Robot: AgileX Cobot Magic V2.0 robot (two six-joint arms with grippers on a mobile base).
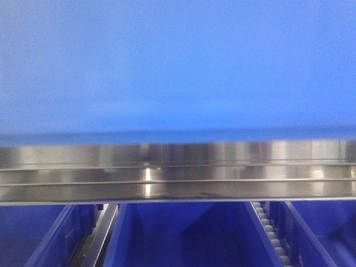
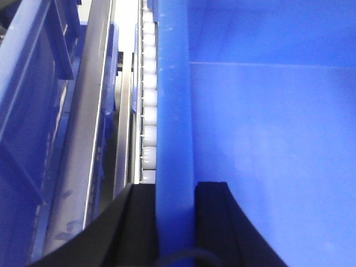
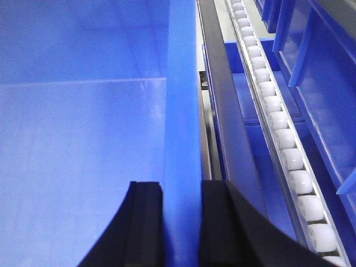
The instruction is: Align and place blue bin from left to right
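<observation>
The left gripper and right gripper each pinch a side wall of the large bright blue rectangular plastic bin (white roller track alongside).

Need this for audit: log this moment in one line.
left gripper: shut on large blue plastic bin | right gripper: shut on it

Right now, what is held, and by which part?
The blue bin: the left gripper clamps its left wall rim, the right gripper its right wall rim.
</observation>
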